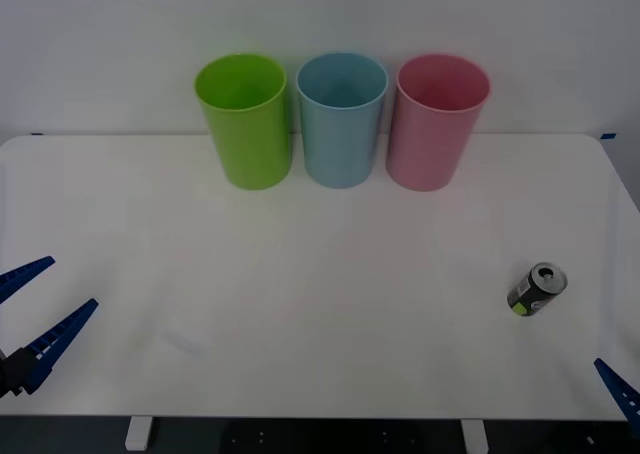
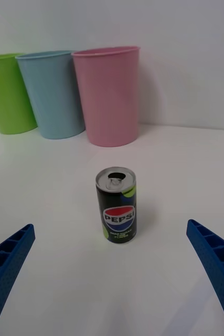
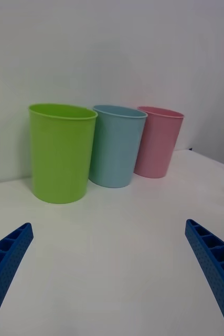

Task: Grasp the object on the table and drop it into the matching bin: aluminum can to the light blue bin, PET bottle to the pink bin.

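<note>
Left pincer (image 1: 38,309) sits at the lower left of the frame, fingers spread wide over the white bench (image 1: 300,274). Along the top stand the lime green bin (image 1: 244,121), light blue bin (image 1: 341,119) and pink bin (image 1: 435,121) in a row. The aluminum can (image 1: 537,289) stands upright at the lower right. Right pincer (image 2: 112,273) is wide open too, can just ahead of it.

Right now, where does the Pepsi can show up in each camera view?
Front view: the aluminum can stands upright on the table, near its right edge.
Right wrist view: the can stands centred, ahead of the open right tool.
Left wrist view: not in it.
Shared landmark: the pink bin, beside the light blue bin.
</note>
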You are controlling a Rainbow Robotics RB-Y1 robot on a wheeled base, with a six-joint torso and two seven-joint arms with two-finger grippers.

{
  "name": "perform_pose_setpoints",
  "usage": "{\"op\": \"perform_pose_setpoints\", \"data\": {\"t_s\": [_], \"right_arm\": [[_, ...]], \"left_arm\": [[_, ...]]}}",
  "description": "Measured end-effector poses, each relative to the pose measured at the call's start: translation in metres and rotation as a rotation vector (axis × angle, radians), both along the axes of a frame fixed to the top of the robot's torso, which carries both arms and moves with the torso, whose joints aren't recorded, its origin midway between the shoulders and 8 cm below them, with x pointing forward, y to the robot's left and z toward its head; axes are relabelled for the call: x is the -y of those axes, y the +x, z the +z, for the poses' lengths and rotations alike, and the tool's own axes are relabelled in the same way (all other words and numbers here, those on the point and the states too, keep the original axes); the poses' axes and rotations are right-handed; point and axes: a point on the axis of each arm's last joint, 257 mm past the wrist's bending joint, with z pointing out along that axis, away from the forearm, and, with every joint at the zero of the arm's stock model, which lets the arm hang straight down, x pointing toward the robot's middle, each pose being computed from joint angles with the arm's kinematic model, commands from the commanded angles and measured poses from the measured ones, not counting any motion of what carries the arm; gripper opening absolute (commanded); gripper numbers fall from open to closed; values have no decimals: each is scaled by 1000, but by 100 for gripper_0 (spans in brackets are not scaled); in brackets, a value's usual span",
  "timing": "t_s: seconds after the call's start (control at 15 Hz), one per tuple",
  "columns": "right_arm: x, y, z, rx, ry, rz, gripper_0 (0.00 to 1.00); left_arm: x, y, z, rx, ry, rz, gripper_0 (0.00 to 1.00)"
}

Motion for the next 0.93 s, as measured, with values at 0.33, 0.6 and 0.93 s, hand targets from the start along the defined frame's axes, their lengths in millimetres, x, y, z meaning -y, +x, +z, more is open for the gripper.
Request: {"op": "perform_pose_setpoints", "data": {"t_s": [0.33, 0.6, 0.93], "right_arm": [[2, -10, -38, -58, 26, -5, 100], [-1, -9, -58, -33, -17, -13, 100], [-11, 6, -75, -1, 6, -41, 100]], "left_arm": [[0, 0, 0, 0, 0, 0, 100], [0, 0, 0, 0, 0, 0, 100], [0, 0, 0, 0, 0, 0, 100]]}}
